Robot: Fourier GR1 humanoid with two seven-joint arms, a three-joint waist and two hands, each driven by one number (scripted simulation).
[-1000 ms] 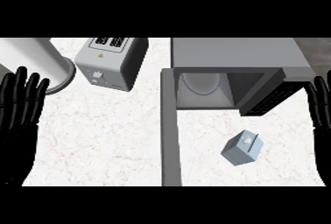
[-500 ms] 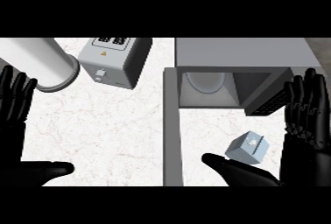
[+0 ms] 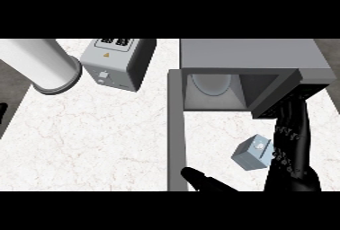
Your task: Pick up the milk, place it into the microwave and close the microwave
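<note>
Right hand [image 3: 292,148] has moved in beside the milk [image 3: 253,152] since 0.5 s ago | fingers straight, thumb spread, holding nothing, framing carton for a grasp | milk on counter [image 3: 100,134] below open microwave [image 3: 246,63], near right edge

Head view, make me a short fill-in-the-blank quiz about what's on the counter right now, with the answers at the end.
1. The microwave has its door swung ____.
2. The milk carton lies on the counter in front of the ____.
3. The hand beside the milk carton is the robot's ____ hand.
4. To the left of the microwave stands a ____.

Answers: open; microwave; right; toaster
</note>
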